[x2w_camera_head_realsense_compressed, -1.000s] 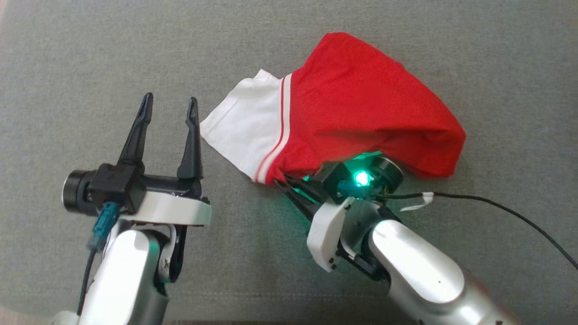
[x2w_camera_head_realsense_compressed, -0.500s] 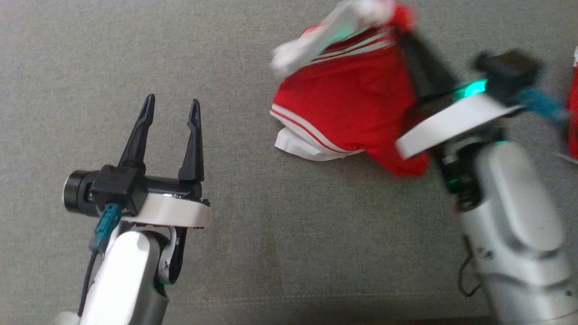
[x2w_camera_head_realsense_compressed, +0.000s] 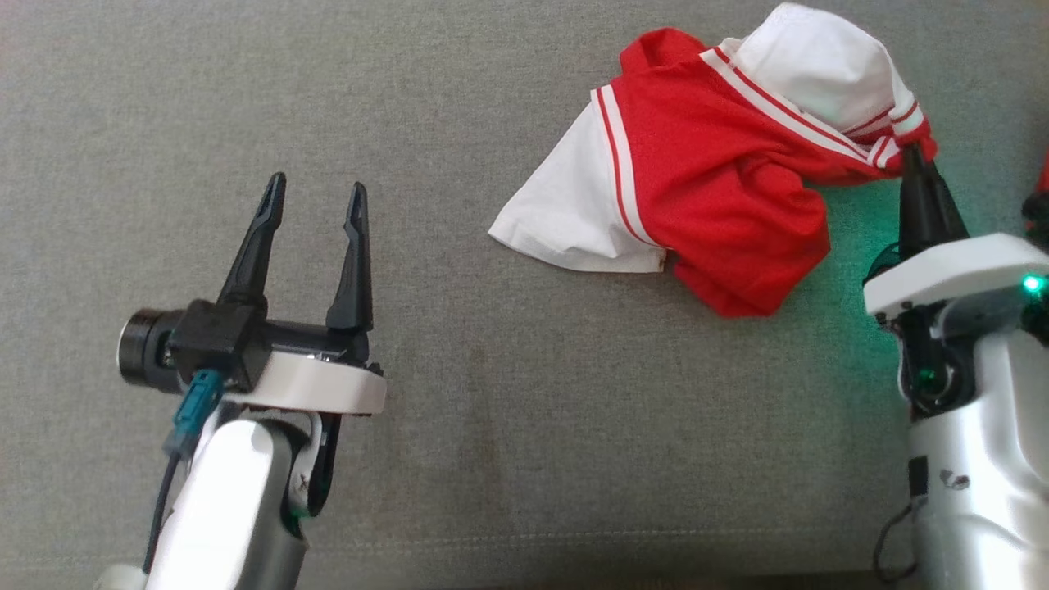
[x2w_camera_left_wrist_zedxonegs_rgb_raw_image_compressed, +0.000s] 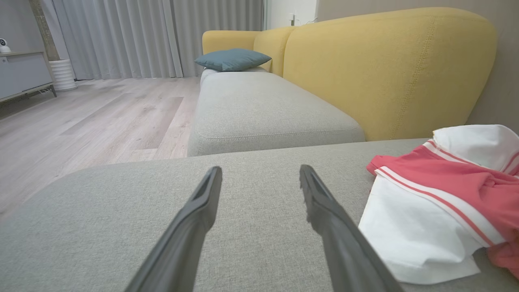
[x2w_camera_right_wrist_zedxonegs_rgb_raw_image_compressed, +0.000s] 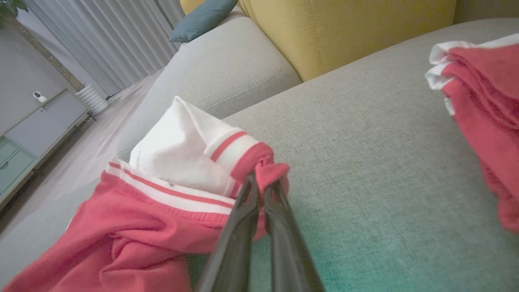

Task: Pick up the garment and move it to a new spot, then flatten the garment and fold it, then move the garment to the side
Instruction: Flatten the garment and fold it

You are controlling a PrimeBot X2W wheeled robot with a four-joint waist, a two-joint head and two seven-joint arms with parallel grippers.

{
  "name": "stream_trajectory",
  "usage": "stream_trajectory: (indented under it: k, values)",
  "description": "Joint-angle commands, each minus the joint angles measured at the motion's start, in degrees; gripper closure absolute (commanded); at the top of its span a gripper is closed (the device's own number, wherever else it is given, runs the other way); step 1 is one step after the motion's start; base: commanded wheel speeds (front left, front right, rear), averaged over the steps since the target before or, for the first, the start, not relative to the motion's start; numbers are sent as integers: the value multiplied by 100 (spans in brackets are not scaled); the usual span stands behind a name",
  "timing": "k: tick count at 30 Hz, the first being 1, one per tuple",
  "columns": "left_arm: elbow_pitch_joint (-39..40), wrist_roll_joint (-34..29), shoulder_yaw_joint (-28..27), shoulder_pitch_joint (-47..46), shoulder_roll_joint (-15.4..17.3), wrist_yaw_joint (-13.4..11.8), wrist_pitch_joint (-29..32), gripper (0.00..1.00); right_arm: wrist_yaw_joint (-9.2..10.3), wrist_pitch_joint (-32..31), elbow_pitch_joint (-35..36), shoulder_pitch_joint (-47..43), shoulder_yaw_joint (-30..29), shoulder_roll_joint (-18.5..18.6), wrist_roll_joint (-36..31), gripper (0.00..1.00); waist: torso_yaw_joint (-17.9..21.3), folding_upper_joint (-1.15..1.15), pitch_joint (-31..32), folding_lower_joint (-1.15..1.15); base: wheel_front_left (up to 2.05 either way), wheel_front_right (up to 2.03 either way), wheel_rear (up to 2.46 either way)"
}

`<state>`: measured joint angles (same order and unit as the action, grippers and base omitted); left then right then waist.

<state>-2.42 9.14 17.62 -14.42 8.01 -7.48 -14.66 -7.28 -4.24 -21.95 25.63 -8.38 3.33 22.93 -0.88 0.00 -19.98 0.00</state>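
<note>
**Desk:** Ground first?

**Me:** Grey sofa seat [x2w_camera_head_realsense_compressed: 508, 459], with a yellow backrest [x2w_camera_left_wrist_zedxonegs_rgb_raw_image_compressed: 385, 69] behind it. There is plenty of bare cushion in front of the rig.

**Desk:** Where's the garment?

**Me:** The garment [x2w_camera_head_realsense_compressed: 721, 188] is red and white. It lies bunched at the far right of the seat in the head view. Most of it rests on the cushion. One white flap spreads toward the middle, and another white part is raised at the corner I hold. A second cloth [x2w_camera_right_wrist_zedxonegs_rgb_raw_image_compressed: 482, 101], in the same colours, lies apart on the right. It's not my job, so I leave it alone.

**Desk:** Claws?

**Me:** The right claw [x2w_camera_head_realsense_compressed: 913, 156] is just starting to open on a small red knot of hem at the garment's right end. The left claw [x2w_camera_head_realsense_compressed: 315, 182] is spread wide with nothing in it. It hangs over bare seat, well apart from the garment.

**Desk:** How do you run this step?

**Me:** I judge this is the release of the garment where it lies.
- The pinch is thin, so I'd open until the hem comes free rather than drag it.
- I'd back away slowly and steer wide of the second cloth.
- I'd then spread it toward the open middle, where the left claw can reach an opposite edge for flattening.
- The main risk is the hem slipping out if the fabric snags.
</note>
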Motion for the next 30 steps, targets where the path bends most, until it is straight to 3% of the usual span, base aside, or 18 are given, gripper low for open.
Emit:
stream_trajectory:
  k: [1,12,21,30]
  values:
    - [144,-77,-210,-155,61,20,-34,0,-21,162,172,-25,122,-45,-44,0,6,0,-4,0,0,0,0]
    - [123,-68,-272,-12,90,-25,-34,0,-21,1275,1513,-790,777,209,-1166,0,92,0,169,0,0,0,0]
    - [133,-50,-305,204,135,-81,-34,0,-21,974,2545,-1683,1269,145,-1615,0,135,0,379,0,0,0,0]
    - [122,-21,-297,293,174,-119,-34,0,-21,764,2854,-1995,1360,51,-1602,0,143,0,436,0,0,0,0]
